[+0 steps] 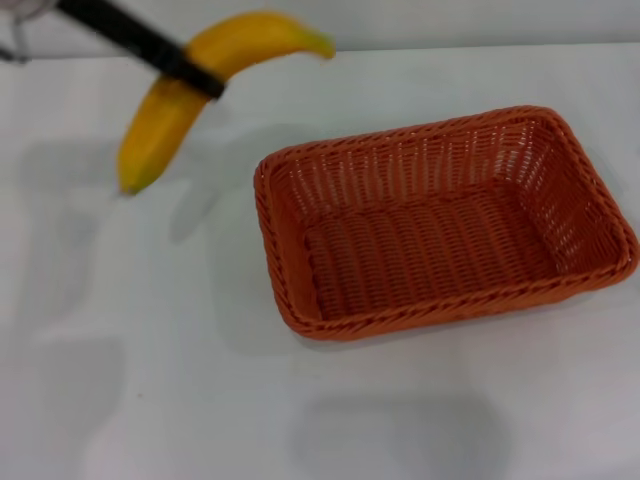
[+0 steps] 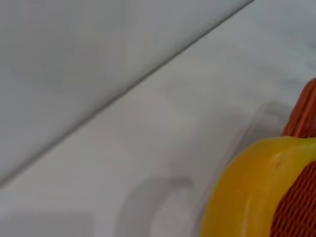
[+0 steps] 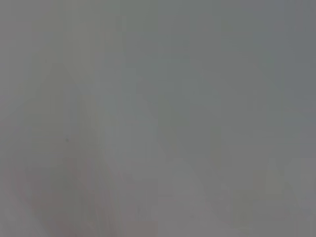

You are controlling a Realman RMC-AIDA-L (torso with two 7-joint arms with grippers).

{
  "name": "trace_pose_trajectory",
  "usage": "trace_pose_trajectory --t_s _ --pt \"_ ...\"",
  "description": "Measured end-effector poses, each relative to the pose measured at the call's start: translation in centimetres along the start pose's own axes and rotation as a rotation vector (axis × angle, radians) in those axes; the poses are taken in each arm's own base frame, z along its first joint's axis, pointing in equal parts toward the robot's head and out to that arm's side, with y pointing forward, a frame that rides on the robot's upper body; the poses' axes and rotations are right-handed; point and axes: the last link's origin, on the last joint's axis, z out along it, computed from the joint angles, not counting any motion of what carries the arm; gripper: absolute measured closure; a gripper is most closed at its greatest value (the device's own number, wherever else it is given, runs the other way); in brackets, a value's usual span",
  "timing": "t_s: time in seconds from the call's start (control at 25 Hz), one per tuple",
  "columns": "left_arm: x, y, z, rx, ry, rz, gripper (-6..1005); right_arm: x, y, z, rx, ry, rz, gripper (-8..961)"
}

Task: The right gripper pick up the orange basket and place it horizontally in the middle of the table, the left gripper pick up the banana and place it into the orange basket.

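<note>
The left gripper [image 1: 190,70] holds the banana [image 1: 170,110] beside the orange basket [image 1: 440,225].

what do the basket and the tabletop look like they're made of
Orange basket: woven wicker-style strands, likely plastic given the uniform colour; braided rim, openwork sides. Table: smooth white surface, probably laminate, showing only soft shadows.

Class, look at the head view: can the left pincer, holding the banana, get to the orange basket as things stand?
Probably yes. The left pincer holds the banana above the table, and the orange basket lies open-topped and empty beside it.
</note>
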Motion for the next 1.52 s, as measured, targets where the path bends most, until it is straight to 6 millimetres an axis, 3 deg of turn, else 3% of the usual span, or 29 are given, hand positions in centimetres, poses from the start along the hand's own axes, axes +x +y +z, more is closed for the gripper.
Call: trace_pose_trajectory --t_s 0.08,0.24,0.44,0.56,0.92,1.24,1.52 --pt "2.4 1.6 0.3 -0.003 0.015 0.082 487 -0.1 0.1 0.1 -0.003 -0.009 0.0 221" --pt "5.5 5.1 1.7 -0.03 0.007 0.211 487 -0.3 0.2 0.3 -0.014 -0.018 -0.007 224" --pt "7.1 8.6 4.5 -0.074 -0.024 0.293 488 -0.6 0.4 0.3 -0.023 -0.036 -0.05 227" --pt "7.2 9.6 5.8 -0.082 -0.034 0.319 487 -0.5 0.3 0.2 -0.017 -0.037 -0.061 229" --pt "7.7 11.1 6.8 -0.144 0.036 0.343 478 -0.1 0.2 -0.6 -0.008 -0.031 -0.078 235" --pt "6.7 10.9 7.0 -0.166 0.039 0.319 282 -0.1 0.5 -1.4 -0.026 -0.059 -0.075 240" --pt "3.9 9.1 4.5 -0.138 0.217 0.282 106 -0.4 0.1 -1.7 -0.043 -0.041 -0.102 244"
